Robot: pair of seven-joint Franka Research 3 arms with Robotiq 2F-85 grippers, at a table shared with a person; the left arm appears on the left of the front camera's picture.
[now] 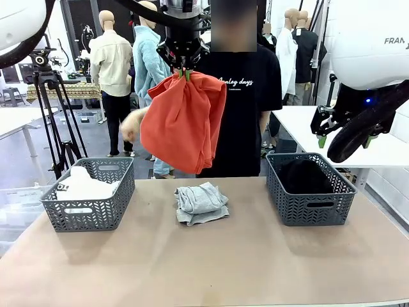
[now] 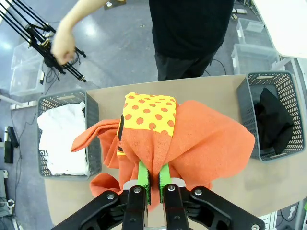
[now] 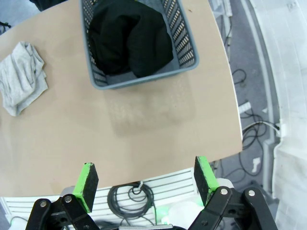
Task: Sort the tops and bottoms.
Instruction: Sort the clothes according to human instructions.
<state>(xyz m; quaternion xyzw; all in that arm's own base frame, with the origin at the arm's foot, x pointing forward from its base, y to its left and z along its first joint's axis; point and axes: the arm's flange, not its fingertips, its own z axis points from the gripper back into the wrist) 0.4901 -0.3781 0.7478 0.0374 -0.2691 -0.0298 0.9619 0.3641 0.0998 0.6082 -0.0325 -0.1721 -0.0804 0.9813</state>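
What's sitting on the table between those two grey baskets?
A crumpled light grey garment lies between the left basket and right basket, in the front view; the orange garment hangs above it.

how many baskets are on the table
2. The left basket sits at the table's left end with a white garment in it; the right basket sits at the right end with a black garment in it.
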